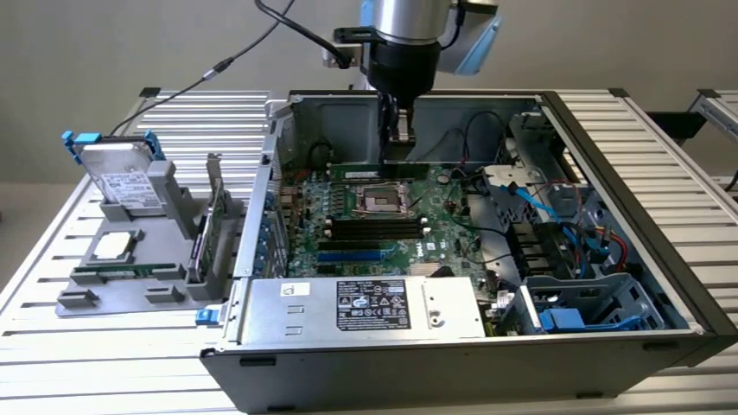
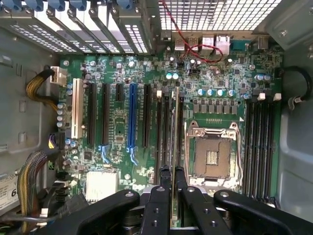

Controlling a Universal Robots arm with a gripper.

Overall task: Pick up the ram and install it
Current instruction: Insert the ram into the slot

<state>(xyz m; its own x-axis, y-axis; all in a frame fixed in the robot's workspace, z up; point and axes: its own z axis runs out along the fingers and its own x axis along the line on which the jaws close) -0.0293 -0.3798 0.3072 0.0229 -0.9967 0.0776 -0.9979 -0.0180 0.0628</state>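
One hard drive (image 1: 127, 180) stands in the grey holder (image 1: 110, 298) at the exterior view's left. Further right, inside the open computer case (image 1: 680, 285), the gripper (image 1: 398, 154) clamps narrowly on the ram (image 1: 363, 170), held edge-down low over the motherboard (image 1: 444, 233), just beyond the CPU socket (image 1: 381, 201) in that view.

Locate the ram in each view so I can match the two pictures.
Exterior view: the ram hangs level under the gripper, above the motherboard near the case's far wall.
Wrist view: the ram is seen edge-on, a thin strip clamped between the fingers of the gripper.
Shared landmark: the CPU socket, close beside the ram.
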